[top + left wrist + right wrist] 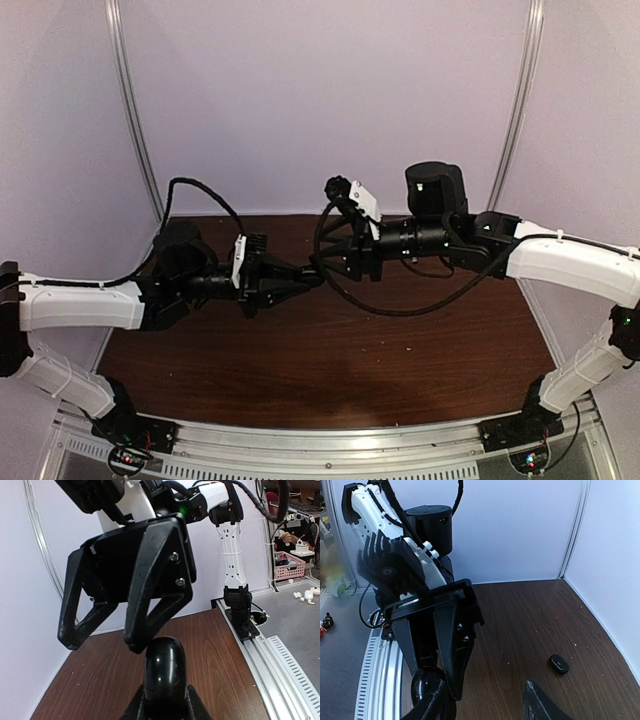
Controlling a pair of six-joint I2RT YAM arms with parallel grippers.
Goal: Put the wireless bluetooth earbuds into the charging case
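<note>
Left fingers (454,645) gripped the case (162,667), long axis pointing right; the open, empty right fingers (150,605) stood just beside its tip.

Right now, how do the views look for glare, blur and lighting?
Top external: dim and soft, little contrast on the dark table. Left wrist: sharp, with bright glints on the glossy charging case. Right wrist: left-edge background blurred; the small black item on the table carries a glint.
</note>
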